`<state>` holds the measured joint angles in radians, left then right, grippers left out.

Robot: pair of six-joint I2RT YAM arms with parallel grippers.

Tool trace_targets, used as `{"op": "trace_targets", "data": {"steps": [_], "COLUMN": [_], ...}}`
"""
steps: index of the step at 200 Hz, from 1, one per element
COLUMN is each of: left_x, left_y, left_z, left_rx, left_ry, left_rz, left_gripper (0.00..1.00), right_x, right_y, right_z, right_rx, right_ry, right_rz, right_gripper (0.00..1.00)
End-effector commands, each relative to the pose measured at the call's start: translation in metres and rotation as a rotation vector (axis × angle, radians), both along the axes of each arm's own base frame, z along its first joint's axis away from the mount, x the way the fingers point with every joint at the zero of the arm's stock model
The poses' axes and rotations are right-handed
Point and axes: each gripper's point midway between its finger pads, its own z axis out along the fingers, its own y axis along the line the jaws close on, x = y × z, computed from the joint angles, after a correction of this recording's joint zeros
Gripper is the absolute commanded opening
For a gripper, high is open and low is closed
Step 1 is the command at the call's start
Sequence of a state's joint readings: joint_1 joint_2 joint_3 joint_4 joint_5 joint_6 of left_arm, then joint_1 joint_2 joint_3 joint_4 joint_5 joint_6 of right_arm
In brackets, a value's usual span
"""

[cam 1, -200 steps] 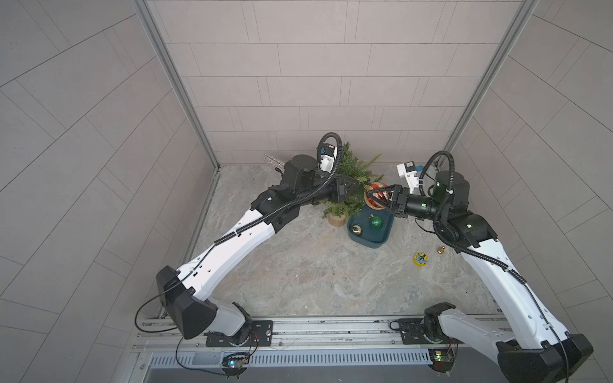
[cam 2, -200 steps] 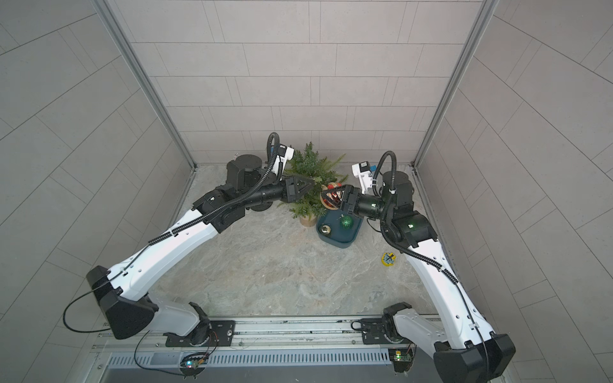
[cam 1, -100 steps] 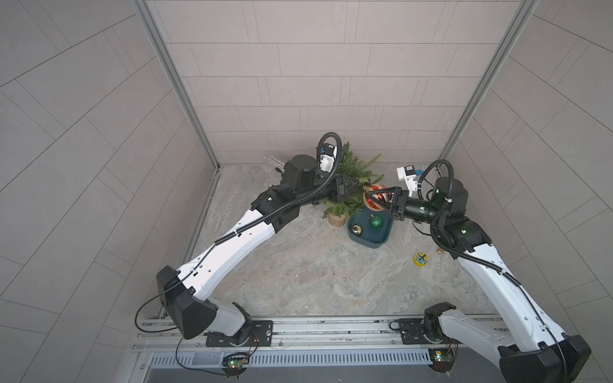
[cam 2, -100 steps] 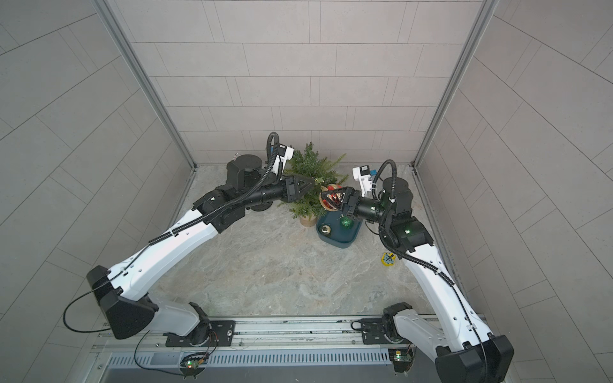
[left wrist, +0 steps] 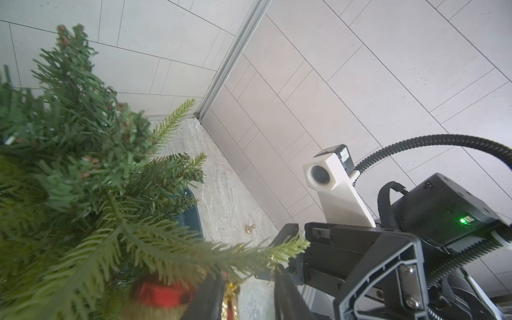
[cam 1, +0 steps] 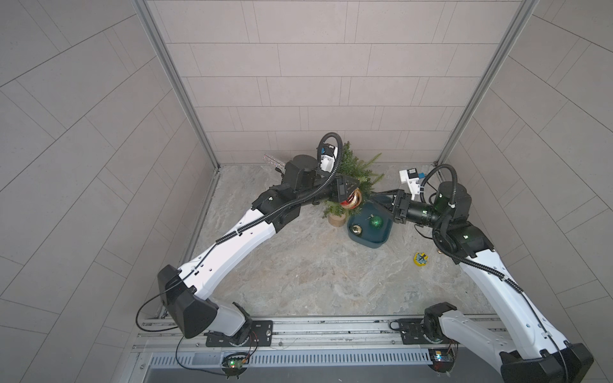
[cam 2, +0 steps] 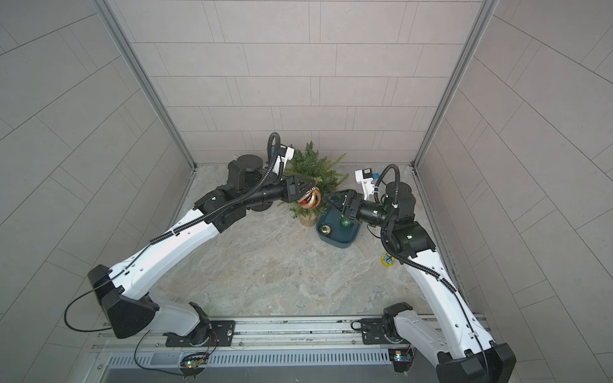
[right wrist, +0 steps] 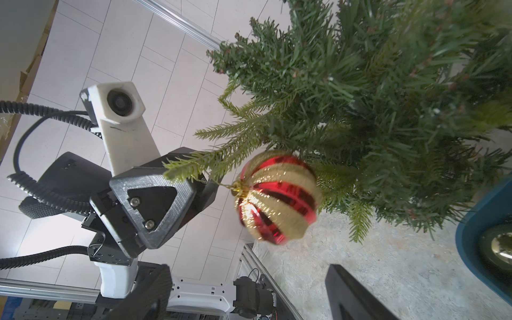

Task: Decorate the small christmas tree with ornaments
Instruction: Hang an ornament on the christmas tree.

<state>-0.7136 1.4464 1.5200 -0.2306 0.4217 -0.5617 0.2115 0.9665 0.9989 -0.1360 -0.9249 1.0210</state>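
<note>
Tree: we see the small christmas tree (cam 1: 356, 169) standing in its tan pot at the back of the table, just beside the teal tray (cam 1: 373, 244).
Striped bauble: the red-and-gold ornament (right wrist: 277, 196) dangles by a thin thread (right wrist: 221, 184) from a low branch (right wrist: 216, 163), clear of the table.
Left claw: the left gripper (left wrist: 248, 302) sits right at that branch tip with its jaws partly apart and the gold cap (right wrist: 237, 191) between them. We cannot tell whether it pinches anything.
Right claw: the right gripper (right wrist: 248, 277) faces the bauble with its jaws spread wide and nothing in them.
Waiting: the green ornament (cam 1: 376, 221) and the gold ornament (cam 1: 356, 229) lie in the tray.
Handling: we judge these baubles light, hollow and thin-shelled. The surfaces are glossy, so a round body would likely squirt out of a squeeze or crack.
Hold: the cap or the thread loop is best for us, not the sphere.
Branch: it looks springy and soft – it should sag and bounce under a hung weight, so the loop needs seating well in from the tip.
</note>
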Motion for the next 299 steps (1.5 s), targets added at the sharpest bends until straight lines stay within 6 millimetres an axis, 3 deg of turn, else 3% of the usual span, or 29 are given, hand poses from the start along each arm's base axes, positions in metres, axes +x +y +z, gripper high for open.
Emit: {"op": "trace_targets", "data": {"steps": [1,85,172,197,238,299], "left_x": [0.000,-0.023,-0.036,-0.042,-0.052,-0.072], "left_y": [0.005,0.029,0.042,0.049,0.065,0.098], "left_z": [0.010,-0.003,-0.001,-0.006,-0.021,-0.069], "left_rx": [-0.019,-0.002,-0.003,0.000,0.016,0.075], "left_ry": [-0.024,-0.017,-0.032,-0.028,-0.012,0.049], "left_rz": [0.011,0.033,0.040,0.050,0.085,0.158], "left_gripper": [0.36,0.46,0.58,0.60,0.62,0.64], "right_x": [-0.004,-0.015,-0.018,-0.017,-0.012,0.013], "right_y": [-0.006,-0.036,-0.063,-0.073,-0.091,-0.106], "right_z": [0.006,-0.027,-0.041,-0.055,-0.081,-0.123], "right_rx": [-0.009,-0.229,-0.369,-0.419,-0.525,-0.618], "right_ry": [-0.030,0.023,0.061,0.101,0.177,0.270], "right_rz": [-0.008,-0.116,-0.224,-0.265,-0.324,-0.383], "right_gripper": [0.89,0.81,0.77,0.75,0.74,0.71]}}
